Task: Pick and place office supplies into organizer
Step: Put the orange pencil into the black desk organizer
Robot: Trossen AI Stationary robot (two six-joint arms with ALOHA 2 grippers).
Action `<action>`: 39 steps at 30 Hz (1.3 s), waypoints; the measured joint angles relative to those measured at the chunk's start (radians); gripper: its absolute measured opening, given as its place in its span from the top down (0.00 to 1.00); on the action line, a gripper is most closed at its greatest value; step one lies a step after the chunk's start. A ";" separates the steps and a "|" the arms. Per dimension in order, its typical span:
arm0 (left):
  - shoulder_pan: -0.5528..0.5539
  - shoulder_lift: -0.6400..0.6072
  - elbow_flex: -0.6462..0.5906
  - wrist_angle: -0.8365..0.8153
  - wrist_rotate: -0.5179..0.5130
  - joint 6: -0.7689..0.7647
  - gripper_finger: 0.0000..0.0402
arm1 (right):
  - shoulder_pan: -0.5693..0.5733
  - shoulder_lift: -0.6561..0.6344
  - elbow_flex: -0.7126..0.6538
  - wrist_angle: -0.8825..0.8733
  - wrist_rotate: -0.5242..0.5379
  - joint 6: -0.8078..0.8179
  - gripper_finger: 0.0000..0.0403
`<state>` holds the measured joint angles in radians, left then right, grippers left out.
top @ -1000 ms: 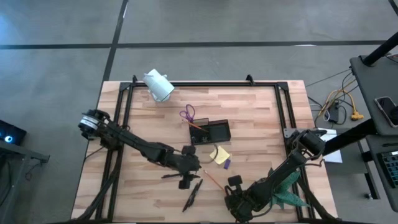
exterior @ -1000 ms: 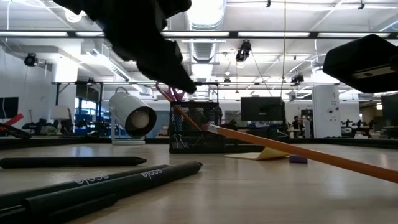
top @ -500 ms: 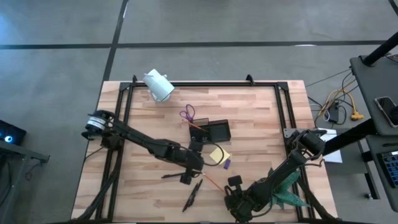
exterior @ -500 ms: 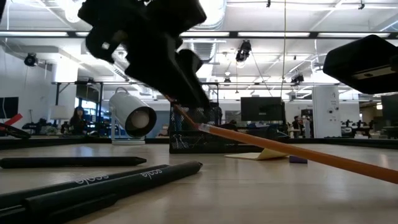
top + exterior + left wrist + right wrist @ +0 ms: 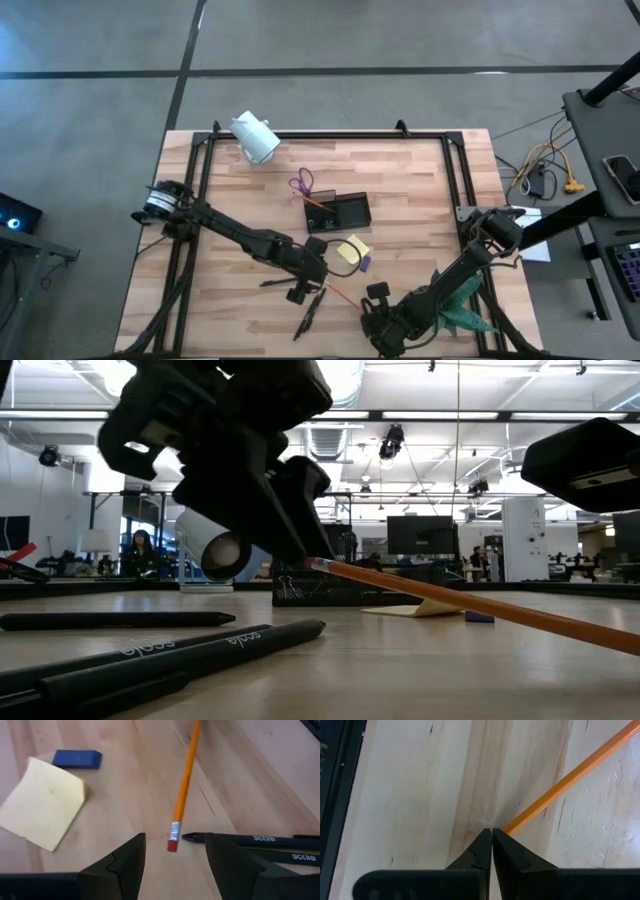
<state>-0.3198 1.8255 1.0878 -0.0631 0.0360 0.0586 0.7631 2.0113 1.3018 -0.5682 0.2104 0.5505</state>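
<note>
As the left gripper is brought lower over the table than a second ago, its fingers are held apart around the eraser end of the orange pencil, not yet gripped. The organizer is seen just beyond; the right gripper is kept shut on the pencil's other end at the near edge.
</note>
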 joint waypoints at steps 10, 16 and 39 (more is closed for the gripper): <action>0.000 0.018 0.000 0.024 -0.004 -0.003 0.62 | 0.000 0.000 0.000 0.003 0.000 -0.001 0.98; -0.001 0.034 0.006 0.022 -0.005 -0.003 0.70 | 0.000 0.000 0.000 0.003 0.000 -0.003 0.98; -0.006 0.059 0.044 0.002 -0.003 0.000 0.97 | 0.000 0.002 -0.001 0.003 -0.001 -0.001 0.98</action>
<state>-0.3260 1.8843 1.1320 -0.0611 0.0334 0.0589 0.7631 2.0136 1.3010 -0.5656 0.2092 0.5499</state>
